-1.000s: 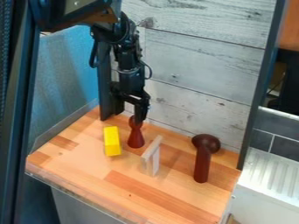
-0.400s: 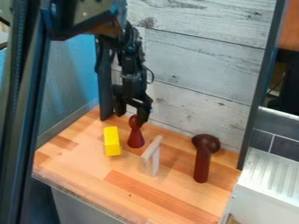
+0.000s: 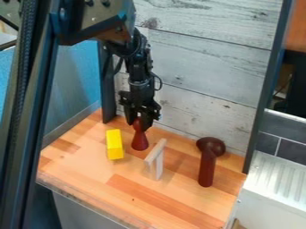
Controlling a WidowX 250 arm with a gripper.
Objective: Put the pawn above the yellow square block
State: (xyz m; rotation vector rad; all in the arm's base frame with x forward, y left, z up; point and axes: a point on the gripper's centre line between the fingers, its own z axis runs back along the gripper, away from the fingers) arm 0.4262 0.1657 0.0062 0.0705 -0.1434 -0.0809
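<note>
Yellow block [image 3: 115,144] lay leftmost, long axis running toward the camera, with seemingly ample room between it and the left edge of the table [image 3: 78,165]. Just right of the block stood the pawn [image 3: 140,141], upright, its head between the parted fingers of the gripper [image 3: 137,126], hanging over it: close, lift, then go left, I judged. Farther right of the block, a pale wooden piece [image 3: 155,153] crowded the pawn's other side

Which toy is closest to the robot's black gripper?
The dark red pawn: its rounded top is at the gripper; the yellow oblong block, pale frame and brown round-topped piece are farther off.
</note>
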